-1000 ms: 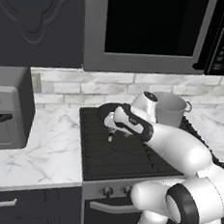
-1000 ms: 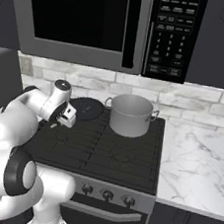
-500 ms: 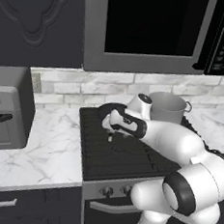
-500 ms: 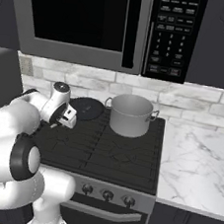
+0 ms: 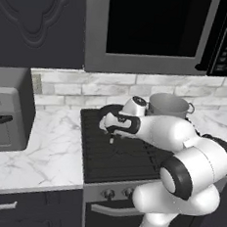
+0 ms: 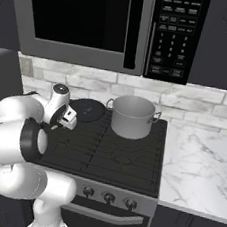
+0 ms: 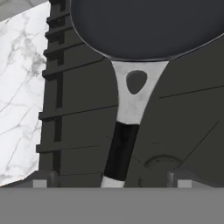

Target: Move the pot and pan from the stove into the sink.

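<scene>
On the stove's [image 6: 125,160] back-left burner sits the pan [image 6: 87,110], black, shallow, flat on the grate. Handle [image 7: 124,127] runs toward the front: silvery neck with a hanging hole, then a dark grip with a pale end. From the hand view the handle points straight at the camera, its end lying between the two fingertips, roughly centred.

Gripper [image 7: 109,180] low over the left side of the stove, jaws spread wide, nothing between the pads yet. Fingertips [image 7: 41,179] sit either side of the handle's near end, apart from it. Judged: the hand is lined up along the handle so the jaws can close across its narrow width, the only part of the pan slim enough to pinch. Whether the tips are down at handle level or above it, cannot tell.

Pot [image 6: 132,116] stands upright on the back burner just right of the pan, close beside it but apart. Steel, straight-sided, small side handles, open top. Judged: untouched so far; the pan comes first, since the arm reaches it from the left without crossing the taller pot.

Marble counter [image 5: 43,148] flanks the stove on both sides; microwave [image 6: 96,23] hangs above. Judged: neither item moved yet; grasp step in hand, lift must clear grates and pot.
</scene>
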Robot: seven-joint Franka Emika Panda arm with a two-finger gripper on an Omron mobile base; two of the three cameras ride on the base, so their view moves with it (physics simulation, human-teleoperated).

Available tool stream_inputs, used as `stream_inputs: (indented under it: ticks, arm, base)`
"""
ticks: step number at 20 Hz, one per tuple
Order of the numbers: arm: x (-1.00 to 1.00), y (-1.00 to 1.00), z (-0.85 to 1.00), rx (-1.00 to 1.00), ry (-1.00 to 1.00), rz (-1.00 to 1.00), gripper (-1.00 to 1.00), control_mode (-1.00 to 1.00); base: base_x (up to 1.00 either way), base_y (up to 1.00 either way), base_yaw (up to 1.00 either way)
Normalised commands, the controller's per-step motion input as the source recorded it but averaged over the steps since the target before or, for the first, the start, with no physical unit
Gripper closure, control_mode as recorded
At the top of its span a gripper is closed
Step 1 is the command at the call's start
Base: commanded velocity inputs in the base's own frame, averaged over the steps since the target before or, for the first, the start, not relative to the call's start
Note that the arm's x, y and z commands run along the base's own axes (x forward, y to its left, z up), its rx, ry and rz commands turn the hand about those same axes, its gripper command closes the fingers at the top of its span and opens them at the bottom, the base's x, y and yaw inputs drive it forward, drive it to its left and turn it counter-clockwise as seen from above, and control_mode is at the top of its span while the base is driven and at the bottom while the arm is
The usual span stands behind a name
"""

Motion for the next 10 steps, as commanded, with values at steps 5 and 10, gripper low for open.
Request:
stream_inputs:
  ticks: [5,10]
  arm:
    - [0.19,0.00,-0.13,-0.03,0.00,0.00,-1.00,-1.00]
    - [0.14,0.00,-0.12,-0.04,0.00,0.00,-1.00,-1.00]
  base:
    - [0.00,0.00,0.00]
    - [0.00,0.00,0.00]
